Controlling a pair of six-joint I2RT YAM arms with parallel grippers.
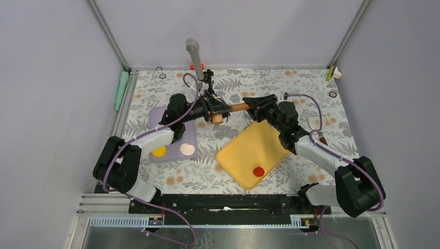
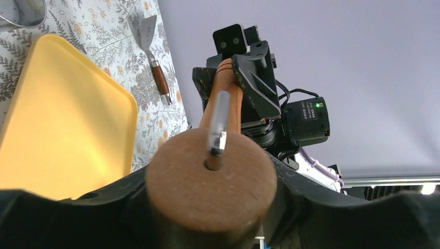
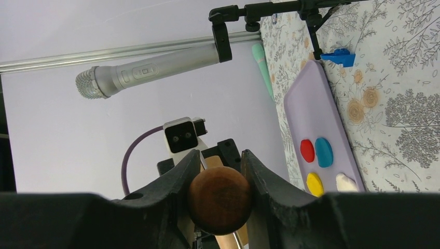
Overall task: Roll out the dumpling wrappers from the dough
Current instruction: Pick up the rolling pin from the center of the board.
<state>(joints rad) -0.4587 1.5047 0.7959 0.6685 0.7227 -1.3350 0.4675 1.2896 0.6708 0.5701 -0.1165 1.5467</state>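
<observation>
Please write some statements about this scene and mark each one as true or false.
1. The left gripper and the right gripper both hold the rolling pin. True.
2. The yellow tray holds four discs. False: only one red piece lies on it.
3. The purple tray holds a red disc, a blue disc, a yellow disc and a cream disc. True.
4. The microphone lies flat on the table. False: a stand clamps it.
</observation>
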